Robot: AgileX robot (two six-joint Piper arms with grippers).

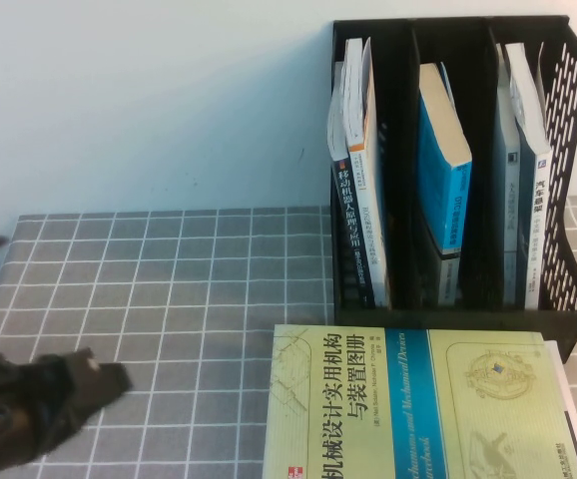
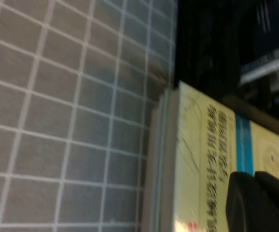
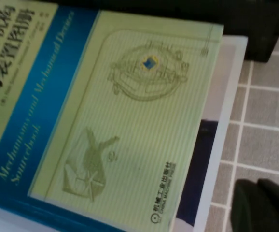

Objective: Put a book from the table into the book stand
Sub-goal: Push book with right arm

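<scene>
Left claw [image 1: 89,384]: well above the grey checked surface [image 1: 169,289] at the robot's near left, apart from the book, nothing in it; whether its fingers are apart or together I cannot tell.
Right claw [image 3: 265,208]: out of the high view; its wrist view shows only a dark part of it at the corner, beside the far-right edge of the book, holding nothing that can be seen; fingers not readable.
Book [image 1: 408,404]: thick, pale yellow-green cover with a blue vertical band and black Chinese title, lying flat and face up on the surface just in front of the book stand.
Under the book: a white magazine [image 3: 216,145] pokes out along its right edge, so the book sits on a small stack, not on the cloth itself.
Book stand [image 1: 453,180]: black, upright against the wall, three compartments; left holds several books, middle holds one blue book [image 1: 443,175] leaning with room beside it, right holds a few more.
Step in hand: approach, by my reading; the book is not yet gripped or lifted.
Next move calls for: a claw to reach an exposed edge of the book, likely the left one facing the left claw, clamp the thick block, tip it upright and carry it to a slot.
Likely slot: the middle one looks roomiest.
Care: the magazine beneath may slide along.
</scene>
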